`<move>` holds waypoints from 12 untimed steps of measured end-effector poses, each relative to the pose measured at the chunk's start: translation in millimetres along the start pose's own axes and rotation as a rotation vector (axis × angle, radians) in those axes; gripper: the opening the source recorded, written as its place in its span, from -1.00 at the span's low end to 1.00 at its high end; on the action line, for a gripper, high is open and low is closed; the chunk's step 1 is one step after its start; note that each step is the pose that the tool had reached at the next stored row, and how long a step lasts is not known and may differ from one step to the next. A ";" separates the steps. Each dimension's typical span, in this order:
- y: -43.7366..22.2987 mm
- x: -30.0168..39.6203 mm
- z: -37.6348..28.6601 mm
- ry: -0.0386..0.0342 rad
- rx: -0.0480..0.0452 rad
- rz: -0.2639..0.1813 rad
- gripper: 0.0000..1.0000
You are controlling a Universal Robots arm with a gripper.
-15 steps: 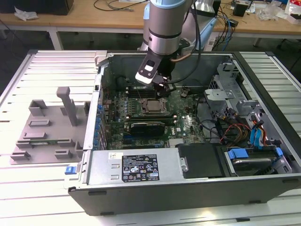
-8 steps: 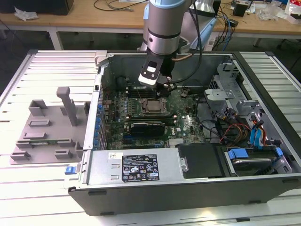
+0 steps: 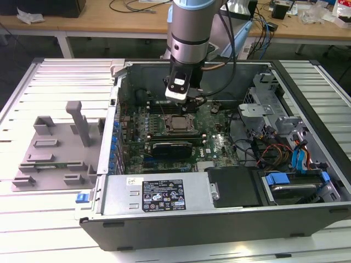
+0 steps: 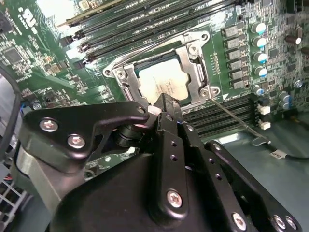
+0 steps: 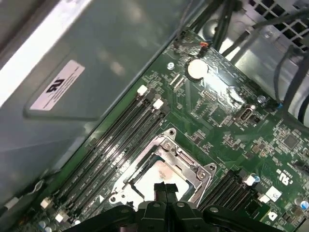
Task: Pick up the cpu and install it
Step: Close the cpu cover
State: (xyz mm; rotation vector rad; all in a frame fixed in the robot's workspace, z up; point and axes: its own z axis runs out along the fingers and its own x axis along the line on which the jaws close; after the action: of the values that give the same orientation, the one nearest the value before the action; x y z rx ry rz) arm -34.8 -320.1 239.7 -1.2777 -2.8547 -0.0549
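Observation:
The cpu point(image 3: 178, 123), a small square chip with a pale silvery top, lies flat inside the metal-framed socket point(image 3: 167, 127) on the green motherboard in the open computer case. In both wrist views the cpu point(image 4: 166, 79) point(image 5: 145, 178) sits within the socket frame point(image 4: 195, 58) point(image 5: 186, 159). My gripper point(image 3: 191, 102) hangs just above the socket's far side. Its two black fingers are pressed together, shut, with nothing between them, and the gripper point(image 4: 163, 102) point(image 5: 165, 189) has its tips over the chip's edge. Whether the tips touch the chip I cannot tell.
The case point(image 3: 164, 219) lies open on a slatted white table. A grey fixture tray point(image 3: 55, 148) with upright blocks stands at the exterior view's left. Memory slots point(image 5: 120, 140), a thin socket lever point(image 4: 236, 121), cables and drive bays point(image 3: 290, 153) surround the socket.

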 end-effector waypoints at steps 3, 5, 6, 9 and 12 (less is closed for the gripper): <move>-0.4 0.3 0.0 0.0018 0.0020 -0.069 -0.79; -0.3 0.3 0.1 0.0028 0.0028 -0.104 -0.79; -0.3 0.3 0.1 0.0032 0.0033 -0.120 -0.79; -0.4 0.3 0.1 0.0053 0.0053 -0.197 -0.79; -0.5 0.5 0.2 0.0071 0.0072 -0.267 -0.79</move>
State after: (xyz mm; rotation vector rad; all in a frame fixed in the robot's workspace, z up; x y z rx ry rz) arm -35.5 -320.1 239.5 -0.8846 -2.9952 -0.0514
